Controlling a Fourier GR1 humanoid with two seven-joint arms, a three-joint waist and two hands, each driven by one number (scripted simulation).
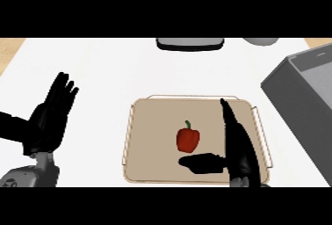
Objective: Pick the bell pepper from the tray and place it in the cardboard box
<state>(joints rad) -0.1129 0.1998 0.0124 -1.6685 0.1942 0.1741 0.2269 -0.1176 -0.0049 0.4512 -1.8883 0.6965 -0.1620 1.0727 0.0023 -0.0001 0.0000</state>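
Tray [146, 132]: right hand [236, 145] open, seemingly untouching.

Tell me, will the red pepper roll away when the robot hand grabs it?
Maybe a little. The bell pepper lies on its rounded side, so it could wobble. The tray is flat, so it should settle. Its smooth skin might slip against the right robot hand.

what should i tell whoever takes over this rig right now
Right hand: open over the tray, fingers straight, thumb out toward the bell pepper; it holds nothing.
Left hand: open, resting at the left, fingers up.
The bell pepper lies on the tray, just left of the right hand.
The box stands at the right edge, open side up; it looks grey here.
Done: right hand brought beside the pepper.
Left: close on the pepper, lift it, carry it right, set it in the box.
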